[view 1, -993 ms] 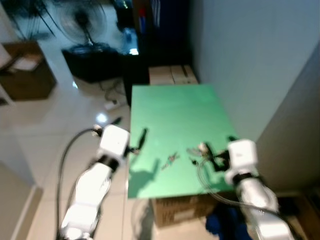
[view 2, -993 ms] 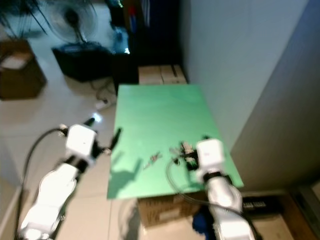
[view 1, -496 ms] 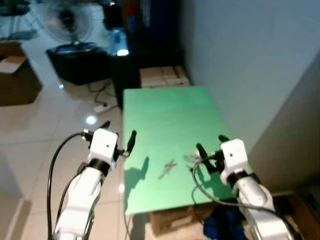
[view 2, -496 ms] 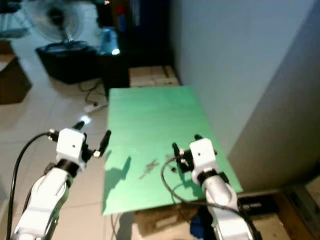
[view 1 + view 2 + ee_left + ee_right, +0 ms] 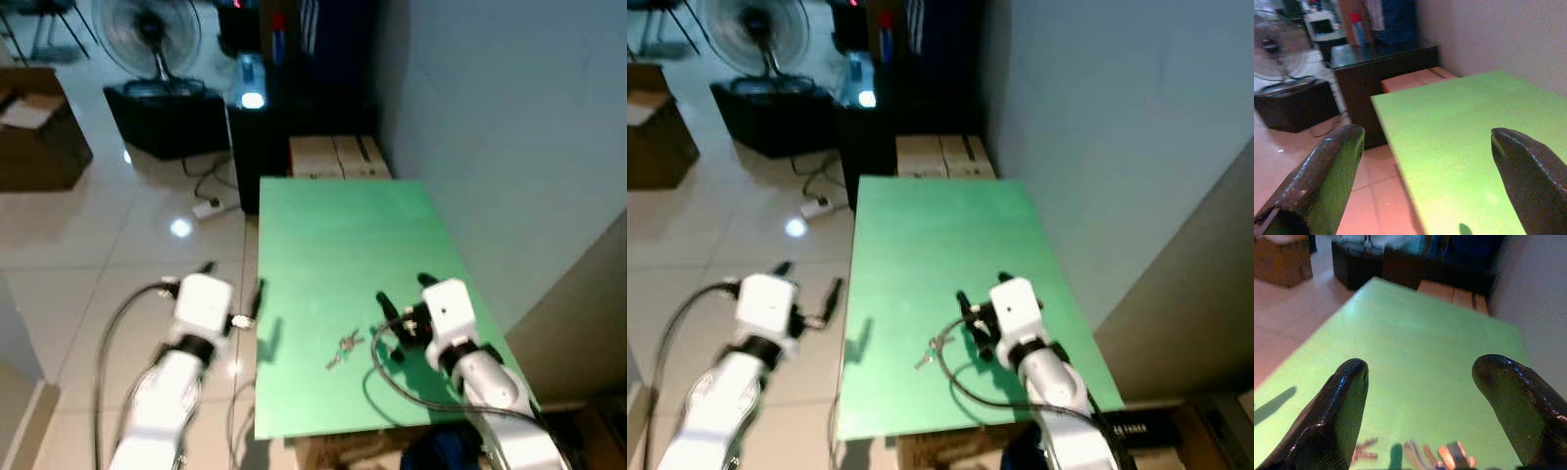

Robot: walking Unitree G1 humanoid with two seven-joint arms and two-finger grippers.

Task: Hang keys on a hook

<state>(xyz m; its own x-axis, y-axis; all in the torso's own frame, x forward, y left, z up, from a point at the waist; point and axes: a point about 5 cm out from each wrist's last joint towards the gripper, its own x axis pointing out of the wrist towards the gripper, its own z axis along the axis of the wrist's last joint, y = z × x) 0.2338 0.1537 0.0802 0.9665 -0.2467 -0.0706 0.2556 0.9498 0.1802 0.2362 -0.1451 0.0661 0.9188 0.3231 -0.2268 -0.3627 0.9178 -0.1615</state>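
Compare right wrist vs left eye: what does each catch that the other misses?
Right wrist alone: a close look between the right gripper's spread fingers, with the keys just below them, including a colourful tag piece.

Left eye alone: the left gripper beside the table's left edge, open, the standing fan, the power strip on the tile floor, and the right arm's cable.

Both: the green table, the keys on it, the cardboard boxes beyond its far end, and the grey wall.
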